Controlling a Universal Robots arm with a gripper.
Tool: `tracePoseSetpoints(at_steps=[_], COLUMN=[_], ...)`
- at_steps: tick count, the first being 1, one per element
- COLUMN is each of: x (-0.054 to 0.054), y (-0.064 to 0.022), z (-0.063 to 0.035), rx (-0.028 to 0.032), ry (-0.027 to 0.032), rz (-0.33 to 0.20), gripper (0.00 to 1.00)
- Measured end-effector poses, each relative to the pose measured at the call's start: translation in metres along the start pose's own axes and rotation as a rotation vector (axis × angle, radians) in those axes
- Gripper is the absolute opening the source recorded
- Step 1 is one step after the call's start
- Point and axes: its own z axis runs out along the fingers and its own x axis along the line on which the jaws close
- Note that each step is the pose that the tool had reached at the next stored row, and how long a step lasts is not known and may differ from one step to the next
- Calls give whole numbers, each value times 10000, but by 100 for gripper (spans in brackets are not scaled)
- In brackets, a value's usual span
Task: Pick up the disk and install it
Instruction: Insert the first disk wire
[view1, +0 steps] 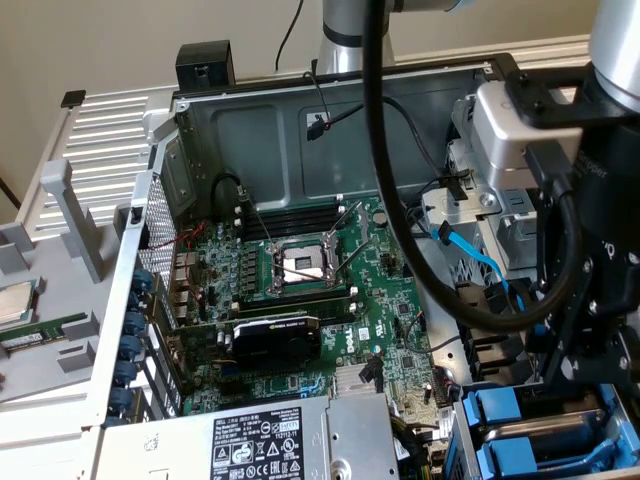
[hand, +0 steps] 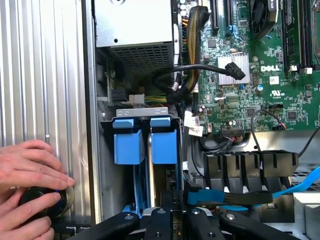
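Gripper (hand: 172, 202): close over the drive bay (hand: 145, 111); spread or pinching, I cannot tell.
Disk (hand: 164, 146): probably stiff, rather heavy, fragile inside.
Hold: by the blue tabs (hand: 160, 122), I think.

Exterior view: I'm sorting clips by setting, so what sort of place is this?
Probably a computer assembly or repair bench used for robot trials: an open desktop computer case lies with its Dell motherboard exposed, and a robot arm reaches over it.
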Motion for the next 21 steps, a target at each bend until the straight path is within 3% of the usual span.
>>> tracePoseSetpoints(at_steps=[21], x=[-6], y=[5], z=[22], rx=[2], ry=[1], rz=[0], gripper=[17])
